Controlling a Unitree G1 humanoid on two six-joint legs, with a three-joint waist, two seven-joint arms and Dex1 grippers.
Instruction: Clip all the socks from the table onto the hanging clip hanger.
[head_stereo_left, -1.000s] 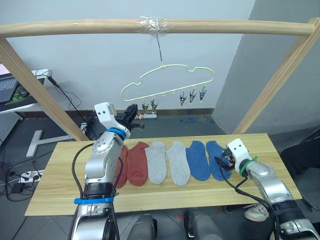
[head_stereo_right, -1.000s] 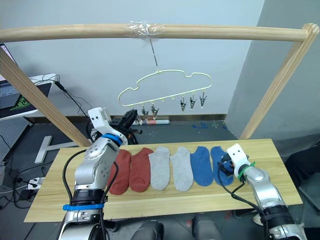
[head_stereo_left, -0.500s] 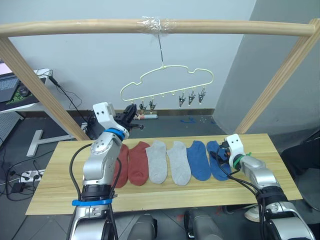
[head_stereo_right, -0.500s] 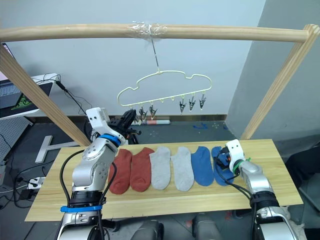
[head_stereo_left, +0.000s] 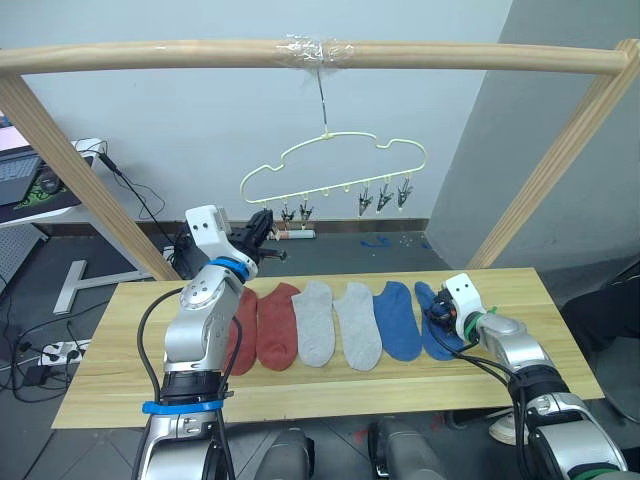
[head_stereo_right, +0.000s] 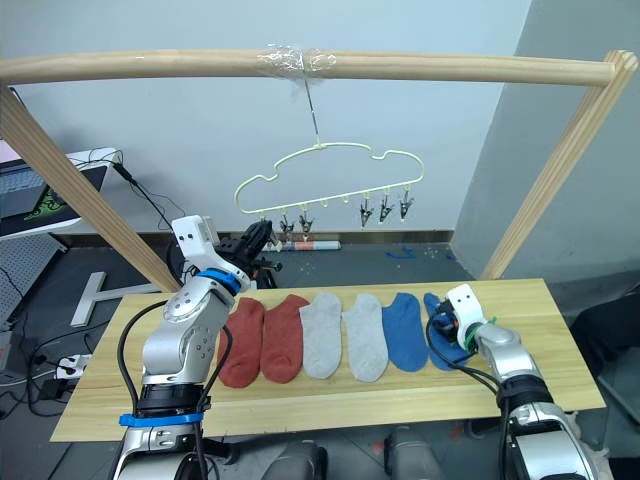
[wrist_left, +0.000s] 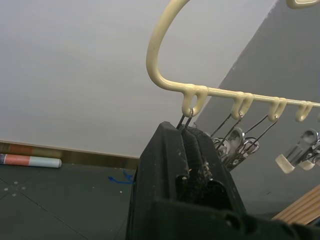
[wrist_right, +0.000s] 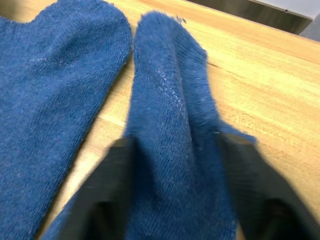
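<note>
The right gripper (wrist_right: 175, 210) has come down during the last second and now sits on the outer blue sock (wrist_right: 175, 125), the last one in the row toward the right end. Its two fingers (wrist_right: 110, 190) are spread, one on each side of the sock, and the fabric between them is bunched up a little. It is not yet pinched, so I judge that the grasp is about to begin.

The left gripper (head_stereo_left: 262, 227) stays raised beyond the far edge of the counter, under the left end of the clip hanger (head_stereo_left: 335, 160). Its fingers are pressed together, right at the first clip (wrist_left: 186, 121); whether they pinch it I cannot tell.

The other five socks lie flat in a row on the counter: two rust-red socks (head_stereo_left: 275, 325), two grey socks (head_stereo_left: 314, 322) and the inner blue sock (head_stereo_left: 399, 318) beside the outer one. No sock hangs on the hanger, so the task is at its first sock.
</note>
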